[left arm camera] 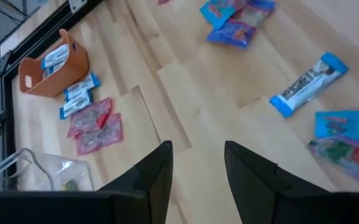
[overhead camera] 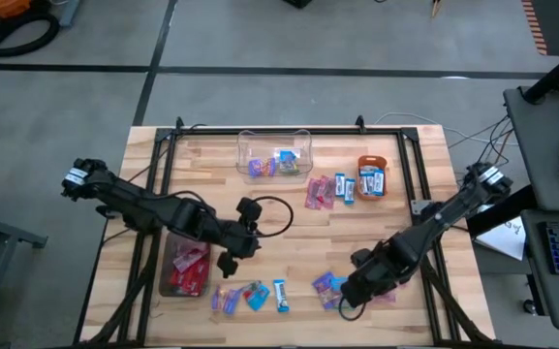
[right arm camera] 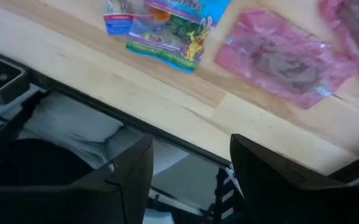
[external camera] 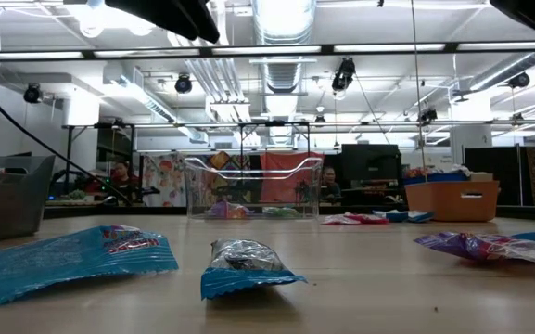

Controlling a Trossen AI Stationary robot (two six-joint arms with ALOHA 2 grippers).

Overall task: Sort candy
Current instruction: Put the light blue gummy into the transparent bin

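Counting the candy from overhead, I find three loose groups on the wooden table (overhead camera: 289, 242): several packets at lower centre, among them a teal one (overhead camera: 257, 296) and a blue-and-white bar (overhead camera: 281, 295); a purple-and-pink cluster (overhead camera: 329, 287) at lower right, whose number I cannot tell under the arm; and two pink packets (overhead camera: 320, 192) with two small blue-and-white ones (overhead camera: 344, 187) at upper centre-right.

There are three containers. The clear plastic box (overhead camera: 274, 155) at upper centre holds a few purple and blue sweets. The small orange bowl (overhead camera: 372, 178) to its right holds blue-and-white packets. A dark tray (overhead camera: 186, 268) at lower left holds red ones.

My left gripper (overhead camera: 229, 264) hangs just right of that tray, its jaws parted and empty in the wrist view. My right gripper (overhead camera: 349, 294) sits over the table's lower right edge beside the purple cluster, jaws likewise apart, holding nothing.
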